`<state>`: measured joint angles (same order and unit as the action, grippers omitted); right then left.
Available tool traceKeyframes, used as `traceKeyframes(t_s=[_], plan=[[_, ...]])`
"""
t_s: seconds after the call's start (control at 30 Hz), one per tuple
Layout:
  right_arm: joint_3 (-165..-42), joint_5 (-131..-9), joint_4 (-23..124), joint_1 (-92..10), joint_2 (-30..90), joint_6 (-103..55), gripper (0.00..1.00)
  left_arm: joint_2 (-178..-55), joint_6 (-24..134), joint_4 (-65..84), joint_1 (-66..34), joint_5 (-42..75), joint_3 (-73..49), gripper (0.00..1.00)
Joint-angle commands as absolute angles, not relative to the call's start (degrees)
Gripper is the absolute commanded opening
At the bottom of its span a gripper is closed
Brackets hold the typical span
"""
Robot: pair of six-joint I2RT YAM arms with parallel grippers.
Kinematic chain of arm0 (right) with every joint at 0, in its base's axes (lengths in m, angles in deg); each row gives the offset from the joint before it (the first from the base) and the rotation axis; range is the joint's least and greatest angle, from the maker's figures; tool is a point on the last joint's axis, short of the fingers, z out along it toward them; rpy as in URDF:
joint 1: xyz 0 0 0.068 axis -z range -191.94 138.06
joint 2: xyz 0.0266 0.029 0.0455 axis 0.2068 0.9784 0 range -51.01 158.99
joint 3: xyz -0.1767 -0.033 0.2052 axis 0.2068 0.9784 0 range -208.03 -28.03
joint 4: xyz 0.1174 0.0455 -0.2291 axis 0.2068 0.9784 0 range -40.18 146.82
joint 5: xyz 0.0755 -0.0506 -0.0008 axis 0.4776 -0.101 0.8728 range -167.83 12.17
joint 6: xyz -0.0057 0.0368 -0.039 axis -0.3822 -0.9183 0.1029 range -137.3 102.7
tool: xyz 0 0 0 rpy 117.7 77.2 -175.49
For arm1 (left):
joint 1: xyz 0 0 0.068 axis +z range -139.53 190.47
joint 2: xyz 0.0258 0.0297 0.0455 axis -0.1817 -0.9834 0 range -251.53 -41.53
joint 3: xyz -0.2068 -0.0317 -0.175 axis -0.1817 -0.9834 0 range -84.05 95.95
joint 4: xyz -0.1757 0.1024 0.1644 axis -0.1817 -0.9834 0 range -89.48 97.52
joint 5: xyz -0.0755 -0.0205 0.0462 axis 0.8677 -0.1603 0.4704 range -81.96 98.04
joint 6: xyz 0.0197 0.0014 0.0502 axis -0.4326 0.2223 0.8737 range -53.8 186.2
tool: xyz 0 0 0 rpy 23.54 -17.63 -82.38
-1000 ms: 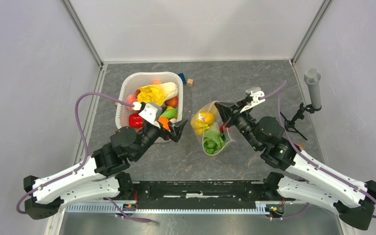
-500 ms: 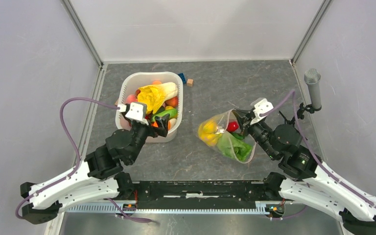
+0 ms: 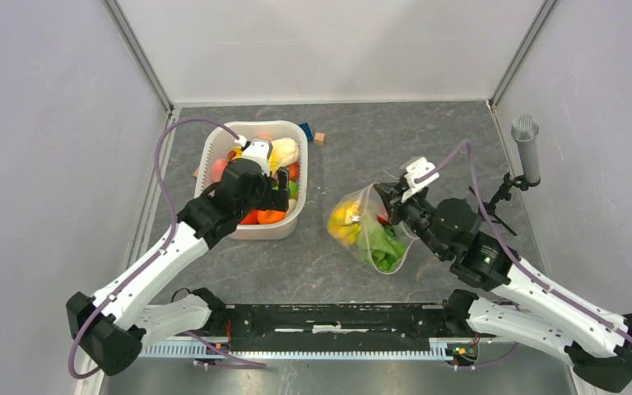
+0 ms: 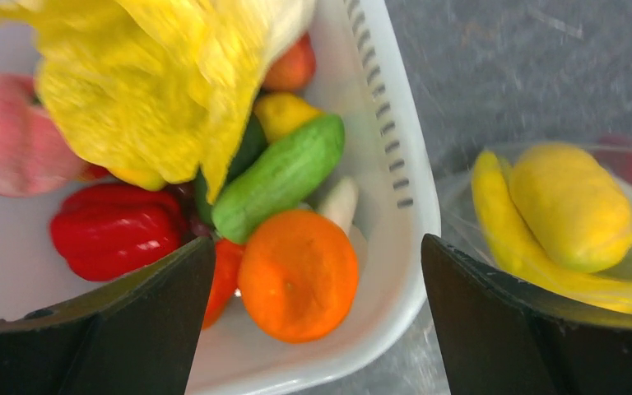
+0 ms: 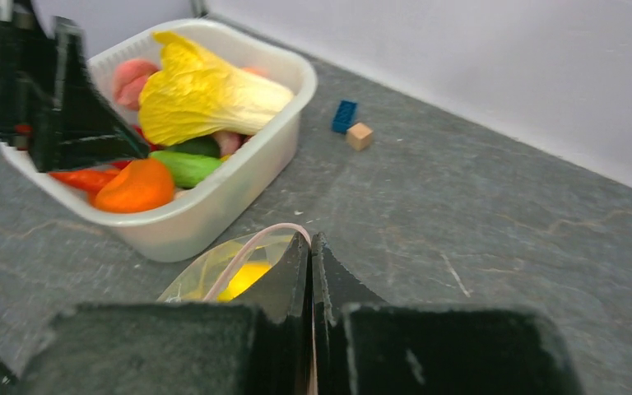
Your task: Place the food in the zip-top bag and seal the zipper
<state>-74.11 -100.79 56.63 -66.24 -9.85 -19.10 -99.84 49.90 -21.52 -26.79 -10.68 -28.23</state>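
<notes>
Clear zip-top bag, holding banana and greens, is hanging near the white tub | your right gripper is pinching its pink zipper tight | your left gripper is hovering wide open and empty over the orange | risk: thin film slipping free, mouth collapsing mid-load.

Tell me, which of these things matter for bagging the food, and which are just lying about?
For the job:
- zip-top bag, pinched by the shut right pincer
- napa cabbage, orange, cucumber, red pepper in the white tub
- open left pincer above them

Lying about:
- blue block
- wooden block
- microphone on its stand
</notes>
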Motion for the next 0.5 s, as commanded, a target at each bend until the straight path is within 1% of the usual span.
traceKeyframes(t_s=[0.0, 0.2, 0.47], plan=[[-76.22, -93.02, 52.98, -66.16, -7.51, -20.96, 0.04, -101.6, 46.69, -22.71, -23.72, 0.32, -28.79, 1.0], [-76.79, -91.75, 52.62, -66.17, -5.9, -20.98, 0.04, -103.13, 46.14, -19.45, -21.99, 1.53, -32.84, 1.0], [-76.41, -91.65, 51.91, -66.18, -5.16, -21.77, 0.04, -109.78, 47.22, -19.39, -21.79, 2.21, -33.63, 1.0]])
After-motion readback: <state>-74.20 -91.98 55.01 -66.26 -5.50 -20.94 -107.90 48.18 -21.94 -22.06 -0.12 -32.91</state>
